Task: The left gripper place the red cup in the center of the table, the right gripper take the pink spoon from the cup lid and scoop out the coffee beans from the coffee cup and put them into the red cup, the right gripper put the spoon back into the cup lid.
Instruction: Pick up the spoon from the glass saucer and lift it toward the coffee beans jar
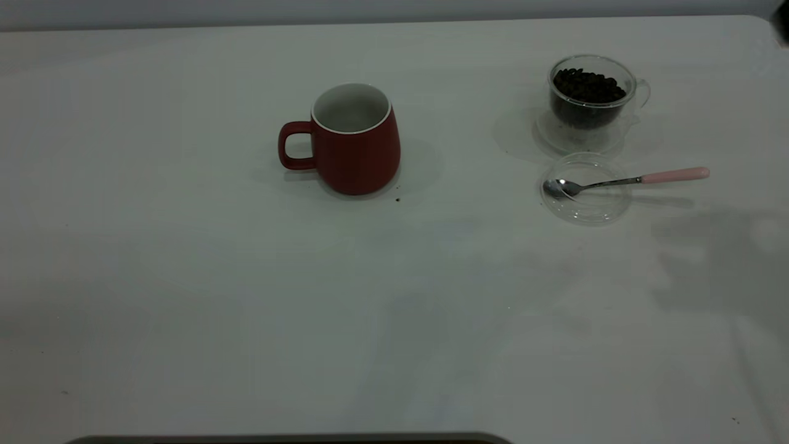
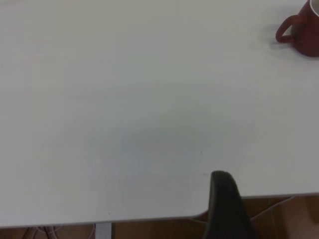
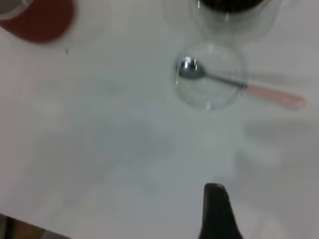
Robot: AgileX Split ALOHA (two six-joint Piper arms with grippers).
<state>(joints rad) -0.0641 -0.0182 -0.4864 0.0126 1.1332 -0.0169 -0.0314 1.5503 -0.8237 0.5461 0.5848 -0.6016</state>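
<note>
Bare white worktop fills the near part of the exterior view, and neither arm shows in it. Further back, near the middle, stands the red cup, upright, white inside, its handle pointing toward the left side. Off to the right sits the clear coffee cup, filled with dark coffee beans, and just in front of it lies the clear cup lid. Across that lid rests the pink spoon: its metal bowl sits inside the lid, its long axis runs roughly left to right, and the pink handle sticks out past the lid's rim toward the right. From the right wrist view, one dark finger of the right gripper hangs well apart from the spoon and lid, with bare worktop between; whether that gripper is apart or together, I cannot tell. From the left wrist view, a dark finger of the left gripper sits near the worktop's edge, far from the red cup; its state too I cannot tell.
</note>
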